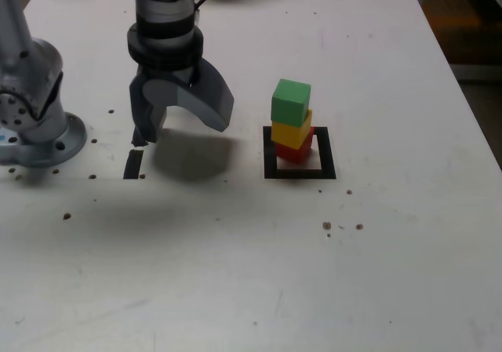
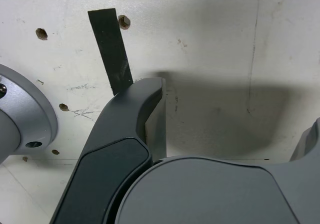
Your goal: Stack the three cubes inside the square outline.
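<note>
In the exterior view the three cubes stand in one tower: the green cube (image 1: 291, 101) on top, the yellow cube (image 1: 291, 131) under it, the red cube (image 1: 294, 149) at the bottom. The tower rests in the back part of the black square outline (image 1: 299, 172). My gripper (image 1: 182, 126) hangs over the table to the exterior view's left of the tower, well apart from it, open and empty. The wrist view shows one dark finger (image 2: 137, 114) over bare white table; no cube appears there.
A short black tape strip (image 1: 133, 164) lies below the gripper, seen also as the tape strip (image 2: 111, 49) in the wrist view. The arm's grey base (image 1: 35, 125) stands at the exterior view's left. Small screw holes dot the white table (image 1: 251, 273).
</note>
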Motion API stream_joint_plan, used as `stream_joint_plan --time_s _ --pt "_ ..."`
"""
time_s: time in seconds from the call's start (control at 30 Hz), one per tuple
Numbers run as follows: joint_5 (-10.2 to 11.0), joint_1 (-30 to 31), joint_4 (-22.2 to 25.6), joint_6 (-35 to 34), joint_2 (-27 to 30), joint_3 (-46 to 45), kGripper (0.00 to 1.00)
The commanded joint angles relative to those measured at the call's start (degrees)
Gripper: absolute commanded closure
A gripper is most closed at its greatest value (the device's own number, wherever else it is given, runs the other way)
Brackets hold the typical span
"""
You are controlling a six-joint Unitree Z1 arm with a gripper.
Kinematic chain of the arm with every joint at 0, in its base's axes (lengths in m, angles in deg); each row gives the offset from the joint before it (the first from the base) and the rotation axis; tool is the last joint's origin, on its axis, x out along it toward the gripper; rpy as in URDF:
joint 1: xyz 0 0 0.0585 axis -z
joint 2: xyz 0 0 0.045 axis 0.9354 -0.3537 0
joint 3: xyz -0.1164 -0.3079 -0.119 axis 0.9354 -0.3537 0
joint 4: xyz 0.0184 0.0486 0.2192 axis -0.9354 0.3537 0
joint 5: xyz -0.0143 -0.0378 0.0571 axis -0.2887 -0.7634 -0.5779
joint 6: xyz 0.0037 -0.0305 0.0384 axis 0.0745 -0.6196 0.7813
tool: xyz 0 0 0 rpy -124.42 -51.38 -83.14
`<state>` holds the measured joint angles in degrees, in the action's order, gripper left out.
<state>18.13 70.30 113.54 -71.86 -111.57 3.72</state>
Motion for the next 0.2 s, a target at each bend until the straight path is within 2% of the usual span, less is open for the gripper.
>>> stream_joint_plan --time_s 0.0,0.17 --pt "0.0 0.1 -0.7 0.0 -0.7 0.4 0.0" --pt "-0.3 1.0 -2.3 -0.2 -2.0 0.8 0.0"
